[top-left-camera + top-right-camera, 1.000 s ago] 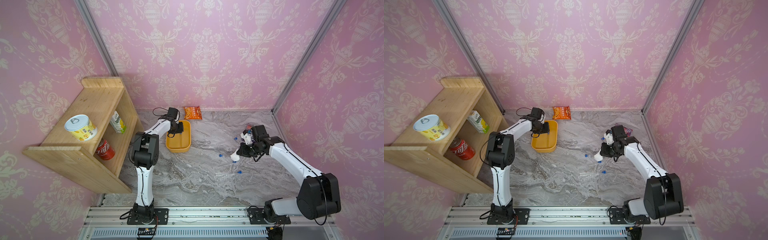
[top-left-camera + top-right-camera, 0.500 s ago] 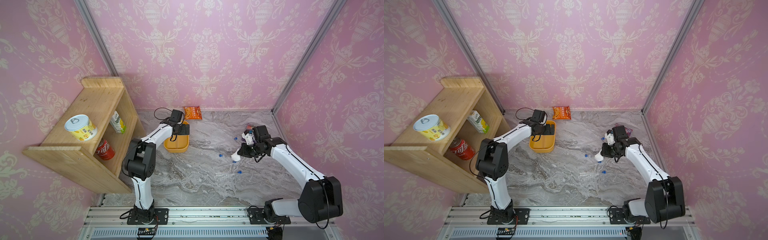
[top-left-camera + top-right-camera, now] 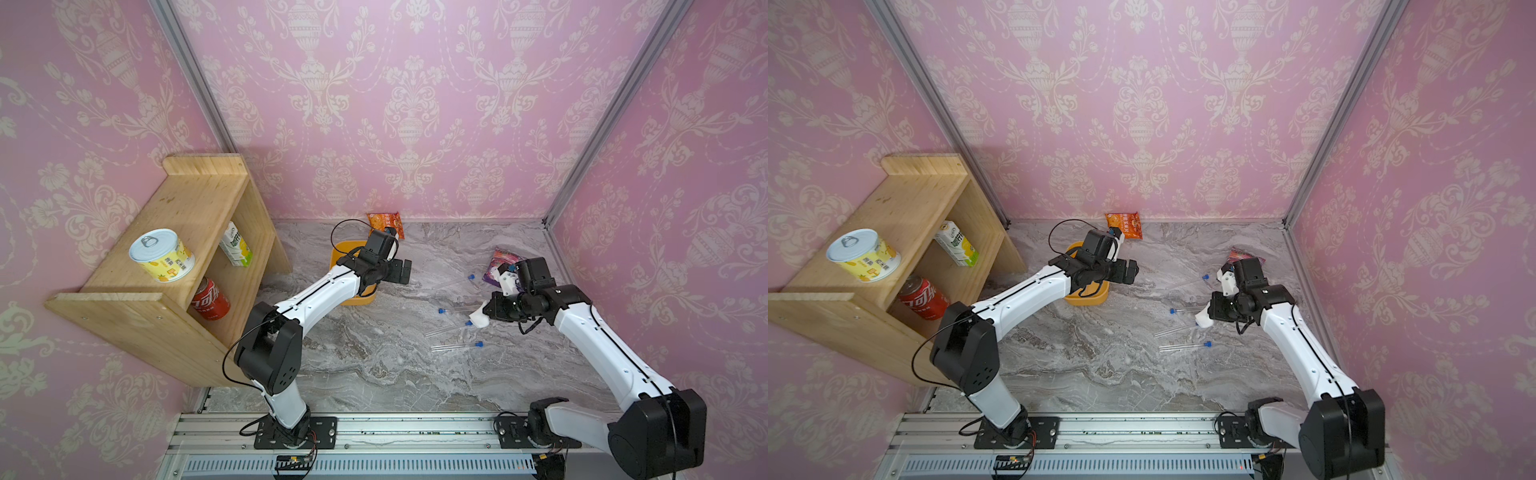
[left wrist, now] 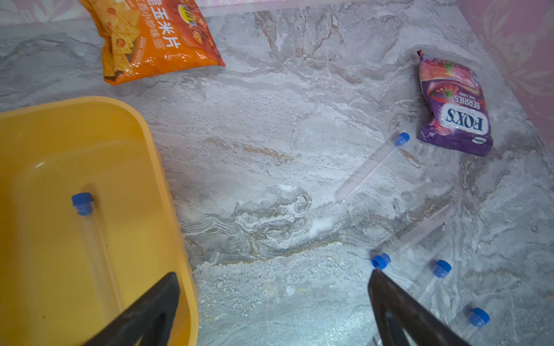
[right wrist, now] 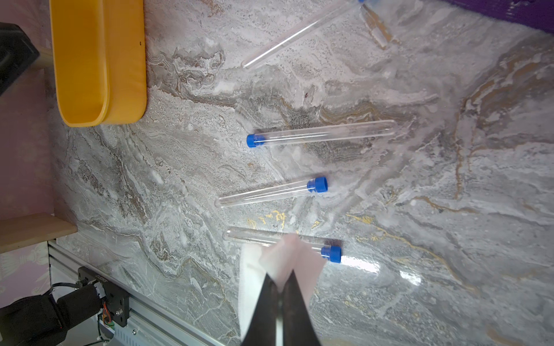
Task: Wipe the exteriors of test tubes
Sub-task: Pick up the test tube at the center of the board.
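Several clear test tubes with blue caps lie on the marble table right of centre, among them one (image 3: 456, 346), another (image 3: 453, 310) and a third (image 5: 320, 136). One more test tube (image 4: 90, 245) lies inside the yellow tray (image 4: 60, 134). My left gripper (image 4: 272, 277) is open and empty, hanging just past the tray's right rim (image 3: 357, 300). My right gripper (image 5: 280, 284) is shut on a white wipe (image 5: 287, 257), which hangs over the tubes; the same wipe (image 3: 480, 320) shows in both top views.
An orange snack bag (image 3: 384, 222) lies by the back wall and a purple candy bag (image 3: 500, 262) at the right wall. A wooden shelf (image 3: 166, 257) with two cans and a carton stands at the left. The arms' rail runs along the front.
My left gripper has opened and swung from over the tray toward the right. The right arm with the wipe has hardly moved.
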Robot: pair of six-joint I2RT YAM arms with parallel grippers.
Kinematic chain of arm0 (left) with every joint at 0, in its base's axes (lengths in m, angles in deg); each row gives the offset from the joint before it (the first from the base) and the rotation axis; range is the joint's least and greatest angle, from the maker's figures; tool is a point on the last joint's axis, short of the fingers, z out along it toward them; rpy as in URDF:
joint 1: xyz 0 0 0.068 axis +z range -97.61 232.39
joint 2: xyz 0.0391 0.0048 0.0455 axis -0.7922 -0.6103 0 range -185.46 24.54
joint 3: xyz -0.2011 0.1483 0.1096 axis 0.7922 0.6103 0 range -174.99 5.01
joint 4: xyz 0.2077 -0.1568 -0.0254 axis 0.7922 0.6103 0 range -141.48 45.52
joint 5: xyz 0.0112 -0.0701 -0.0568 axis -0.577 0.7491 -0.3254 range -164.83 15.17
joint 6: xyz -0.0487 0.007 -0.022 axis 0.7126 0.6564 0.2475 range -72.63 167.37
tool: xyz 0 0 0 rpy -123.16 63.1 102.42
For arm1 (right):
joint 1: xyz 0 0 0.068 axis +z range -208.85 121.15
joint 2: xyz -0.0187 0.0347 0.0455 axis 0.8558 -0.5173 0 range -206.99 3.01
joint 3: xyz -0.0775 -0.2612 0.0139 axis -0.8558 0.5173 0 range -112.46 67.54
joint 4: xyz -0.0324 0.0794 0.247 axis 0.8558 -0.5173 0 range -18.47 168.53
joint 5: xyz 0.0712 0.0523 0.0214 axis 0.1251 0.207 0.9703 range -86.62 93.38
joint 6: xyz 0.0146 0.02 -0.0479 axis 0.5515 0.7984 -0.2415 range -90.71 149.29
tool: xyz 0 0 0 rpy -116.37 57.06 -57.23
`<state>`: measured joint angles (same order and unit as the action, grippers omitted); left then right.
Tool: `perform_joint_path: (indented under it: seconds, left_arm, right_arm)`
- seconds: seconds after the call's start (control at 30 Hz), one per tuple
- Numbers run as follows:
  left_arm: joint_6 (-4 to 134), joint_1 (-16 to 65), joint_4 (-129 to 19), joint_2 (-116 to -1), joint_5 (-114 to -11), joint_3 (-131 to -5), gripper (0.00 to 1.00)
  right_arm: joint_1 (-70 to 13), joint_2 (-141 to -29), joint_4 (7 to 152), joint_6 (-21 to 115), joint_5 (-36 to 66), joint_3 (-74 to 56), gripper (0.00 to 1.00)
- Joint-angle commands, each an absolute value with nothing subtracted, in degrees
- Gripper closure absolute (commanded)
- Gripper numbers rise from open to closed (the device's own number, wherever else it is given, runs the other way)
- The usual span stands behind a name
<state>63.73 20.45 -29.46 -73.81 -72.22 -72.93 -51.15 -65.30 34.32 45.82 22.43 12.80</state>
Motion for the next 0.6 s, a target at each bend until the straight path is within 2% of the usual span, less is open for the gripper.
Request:
perform_joint_path:
  seconds: [0.0, 0.17, 0.4, 0.57]
  left_arm:
    - [63.2, 18.4, -24.9, -75.5, -70.3, -76.5, 0.01]
    - [60.4, 15.7, -25.5, -78.3, -61.3, -77.1, 0.01]
    - [53.7, 10.1, -21.5, -84.9, -57.3, -83.1, 0.01]
    - [49.2, 9.4, -20.5, -89.1, -54.3, -83.9, 0.19]
  right_arm:
    - [-52.2, -63.7, 31.4, 46.4, 20.3, 13.8, 1.0]
    - [-55.7, -63.2, 32.3, 47.0, 18.7, 15.9, 1.0]
    - [-60.9, -64.9, 34.5, 47.2, 19.1, 17.5, 1.0]
    - [-62.1, -65.8, 35.5, 46.6, 20.2, 17.7, 1.0]
